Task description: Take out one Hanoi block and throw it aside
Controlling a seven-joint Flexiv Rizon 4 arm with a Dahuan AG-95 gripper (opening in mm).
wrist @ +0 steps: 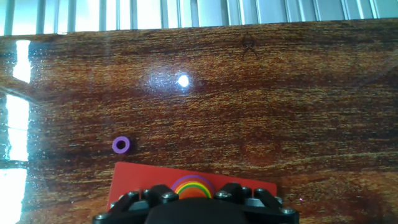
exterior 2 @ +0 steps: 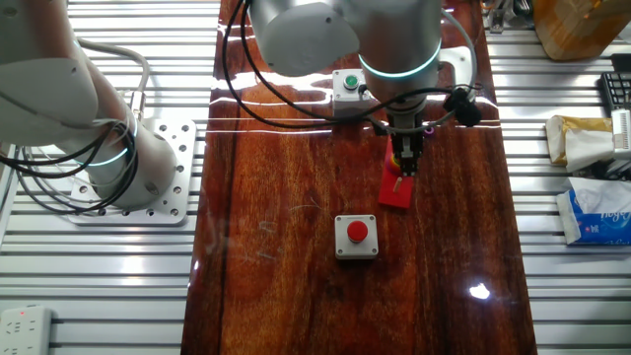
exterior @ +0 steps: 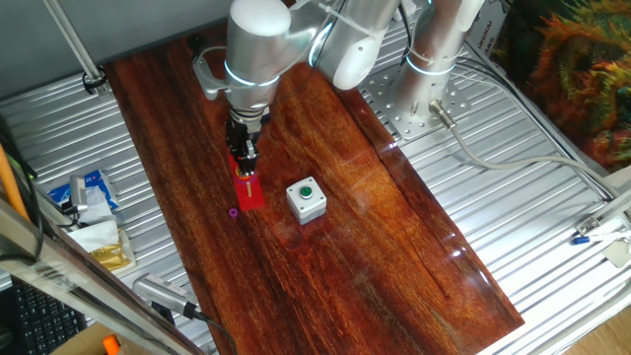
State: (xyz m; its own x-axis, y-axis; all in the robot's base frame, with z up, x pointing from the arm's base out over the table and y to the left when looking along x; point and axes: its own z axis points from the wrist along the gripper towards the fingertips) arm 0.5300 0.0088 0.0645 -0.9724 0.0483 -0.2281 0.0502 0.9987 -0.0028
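Note:
A red base plate (exterior: 252, 194) lies on the wooden board, left of the grey box with the green button (exterior: 307, 198). A stack of coloured rings (wrist: 193, 185) sits on the plate (wrist: 143, 180). From above it shows purple, green and yellow bands around an orange-red centre, the Hanoi block (wrist: 194, 193), half hidden by the dark gripper body (wrist: 196, 211). My gripper (exterior: 246, 176) points straight down over the stack, its tips above the rings; it also shows in the other fixed view (exterior 2: 399, 175). The jaw gap is hidden or too small to read.
A tiny purple ring (wrist: 121, 145) lies loose on the board just beside the plate (exterior: 234, 211). A grey box with a red button (exterior 2: 356, 235) stands in front of the plate (exterior 2: 396, 192), the green-button box (exterior 2: 347, 85) behind it. Metal slats flank the board.

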